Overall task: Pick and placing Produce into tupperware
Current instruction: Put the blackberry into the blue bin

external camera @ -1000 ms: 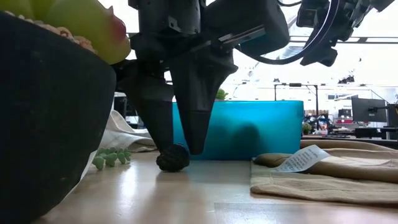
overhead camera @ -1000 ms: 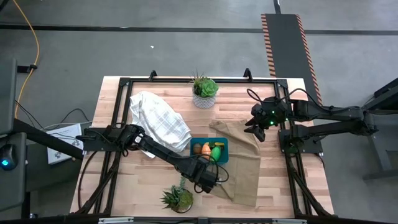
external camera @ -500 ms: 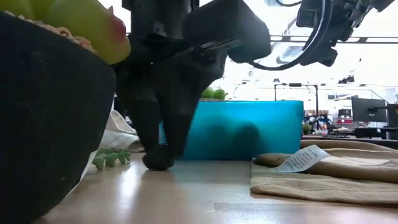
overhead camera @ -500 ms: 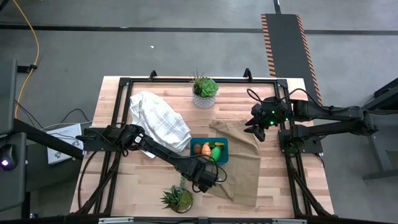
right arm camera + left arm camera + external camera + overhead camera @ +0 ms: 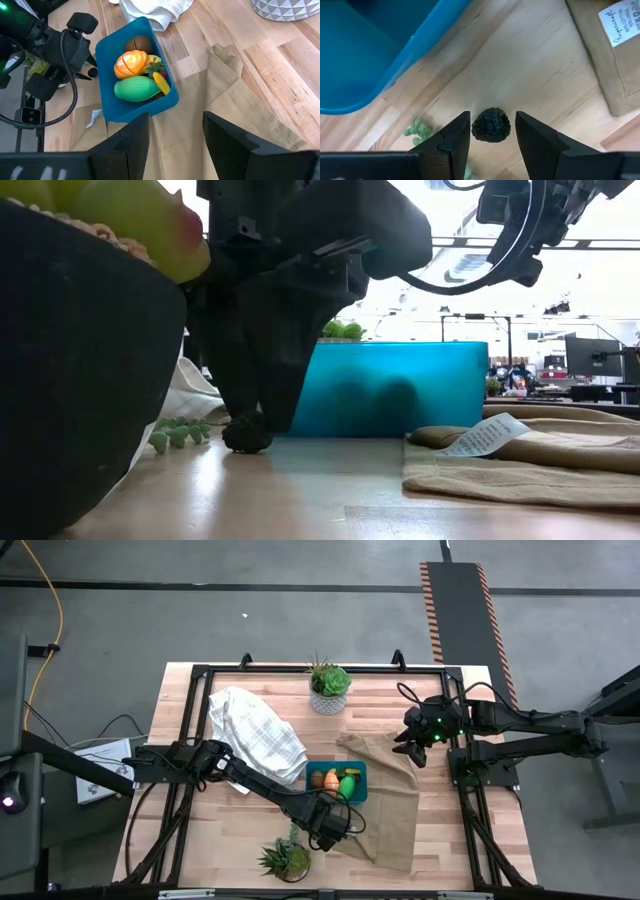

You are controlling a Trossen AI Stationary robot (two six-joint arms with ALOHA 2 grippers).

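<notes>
The teal tupperware [image 5: 337,782] sits mid-table and holds an orange piece [image 5: 131,64], a bright green piece [image 5: 134,90], a brown round piece [image 5: 137,44] and a yellow piece [image 5: 161,82]. A small dark bumpy round piece [image 5: 491,125] lies on the wood just near of the tupperware [image 5: 400,385]. My left gripper [image 5: 492,117] is open and points down over it, one finger on each side. My right gripper [image 5: 412,750] is open and hovers over the tan cloth's far right corner. My left gripper comes from above, pointing down, with its fingers astride the dark bumpy piece [image 5: 248,433]. One fingertip [image 5: 465,125] meets the piece's side; the other [image 5: 522,122] stands a sliver away. The piece rests on the table.
A tan cloth [image 5: 390,805] with a white tag [image 5: 485,435] lies right of the tupperware. A white checked cloth [image 5: 255,735] lies to its left. Potted plants stand at the far edge [image 5: 329,687] and the near edge [image 5: 285,860]. Green beads [image 5: 417,130] lie beside the dark piece.
My left gripper's fingers have stayed equally far apart around the dark bumpy piece. Gripper and piece have shifted a little toward the table's left, the piece sliding along the wood. My right arm has kept still.
</notes>
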